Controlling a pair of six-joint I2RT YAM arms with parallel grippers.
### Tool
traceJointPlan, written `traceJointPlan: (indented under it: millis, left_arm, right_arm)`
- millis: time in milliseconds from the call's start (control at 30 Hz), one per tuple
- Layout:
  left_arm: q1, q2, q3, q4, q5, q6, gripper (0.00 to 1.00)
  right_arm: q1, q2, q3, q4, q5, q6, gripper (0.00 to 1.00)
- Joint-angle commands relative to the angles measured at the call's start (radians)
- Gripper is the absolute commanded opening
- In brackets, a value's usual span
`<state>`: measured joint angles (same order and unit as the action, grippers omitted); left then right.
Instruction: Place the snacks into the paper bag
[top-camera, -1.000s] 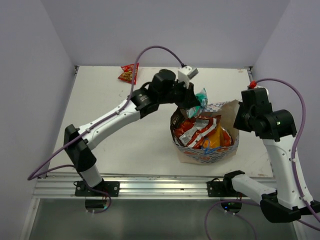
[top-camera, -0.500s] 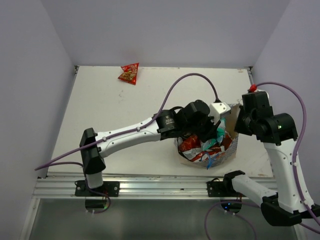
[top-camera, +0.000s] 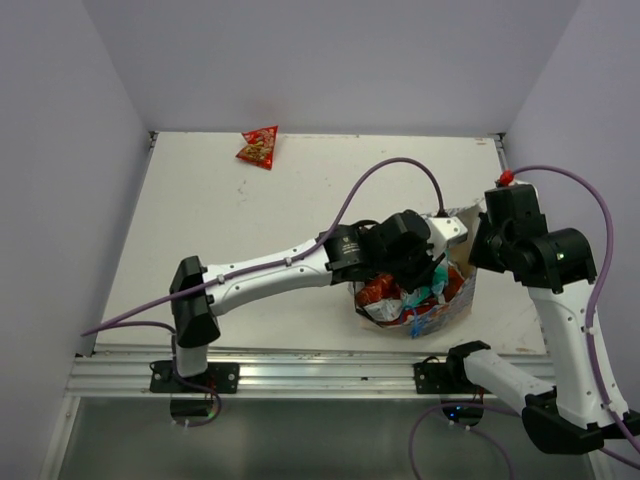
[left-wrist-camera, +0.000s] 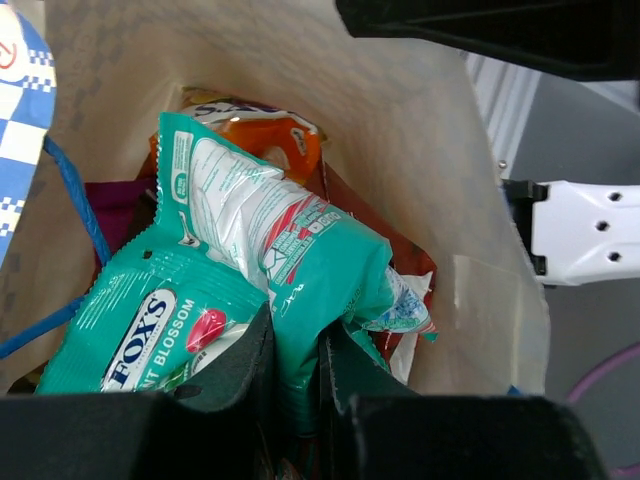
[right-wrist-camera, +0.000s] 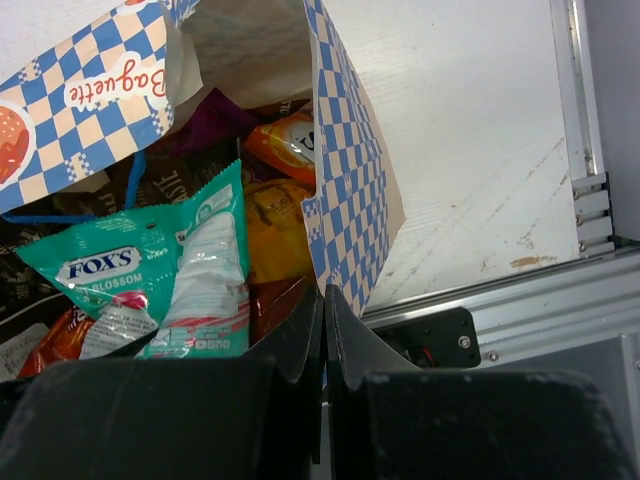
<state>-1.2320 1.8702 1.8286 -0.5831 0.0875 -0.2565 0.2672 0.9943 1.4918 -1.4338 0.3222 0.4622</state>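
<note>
White table (top-camera: 230, 210), left arm (top-camera: 290, 270) masking paper bag (right-wrist-camera: 345, 170), teal packet (left-wrist-camera: 300, 250) between fingers (left-wrist-camera: 240, 370)

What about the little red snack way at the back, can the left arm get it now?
Probably not yet: the left gripper is down in the paper bag, shut on the teal packet. Once free, bare table leads to the small red packet.
</note>
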Motion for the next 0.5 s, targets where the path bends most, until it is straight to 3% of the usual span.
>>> traceJointPlan:
  millis: [0, 100, 267, 367, 400, 467]
  left_arm:
    - [-0.003, 0.052, 0.009, -0.064, -0.127, 0.023, 0.00]
    - [0.015, 0.110, 0.118, -0.089, -0.180, 0.019, 0.08]
    - [0.127, 0.285, 0.391, -0.220, -0.140, -0.010, 0.16]
    - [0.160, 0.296, 0.426, -0.173, -0.169, 0.012, 0.44]
    - [0.161, 0.281, 0.434, -0.163, -0.201, 0.019, 0.64]
    - [0.163, 0.261, 0.495, -0.159, -0.233, 0.031, 0.91]
  right_arm:
    - [0.000, -0.028, 0.024, -0.088, -0.009, -0.014, 0.00]
    - [0.000, -0.029, 0.030, -0.093, -0.008, -0.017, 0.00]
    - [0.000, -0.025, 0.044, -0.091, -0.008, -0.022, 0.00]
    - [0.000, -0.026, 0.053, -0.097, 0.003, -0.026, 0.01]
    - [0.000, -0.026, 0.054, -0.099, 0.005, -0.028, 0.00]
    - [0.000, -0.025, 0.054, -0.097, 0.008, -0.030, 0.01]
